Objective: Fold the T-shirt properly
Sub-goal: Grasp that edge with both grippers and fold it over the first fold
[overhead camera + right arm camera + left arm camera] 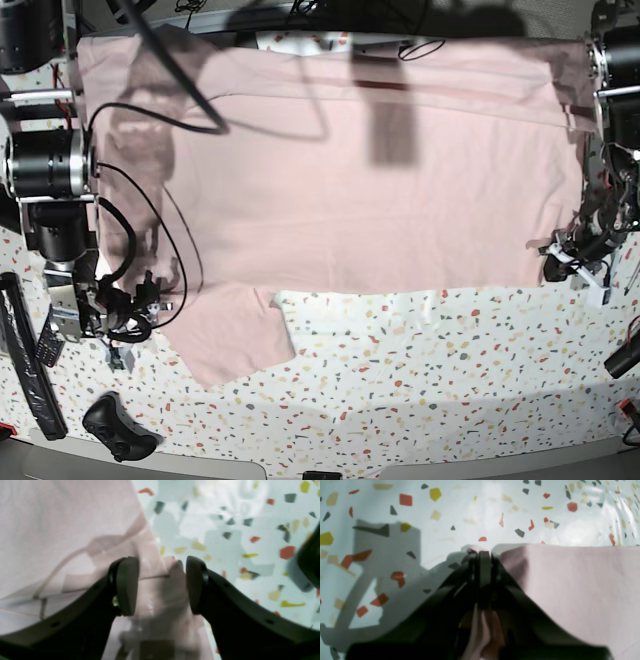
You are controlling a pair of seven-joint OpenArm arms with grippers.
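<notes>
speckled table (420,370), t-shirt (350,180) top edge cut off, collar hidden

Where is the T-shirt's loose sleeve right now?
In the base view the sleeve lies flat on the speckled table, lower left, below the T-shirt body and beside the right gripper, whose open jaws straddle its edge.

T-shirt (340,190): pale pink woven-looking cloth, matt, soft; fine creases, plain face up. Table cover (430,370): white terrazzo-print sheet, glossy, glare patches toward 1 o'clock in the left wrist view. Right gripper (162,585): matt black plastic, smooth rounded pads (127,585). Left gripper (483,562): same matt black plastic, cloth bunched between. Cables (150,215): black, slightly shiny sheath.
</notes>
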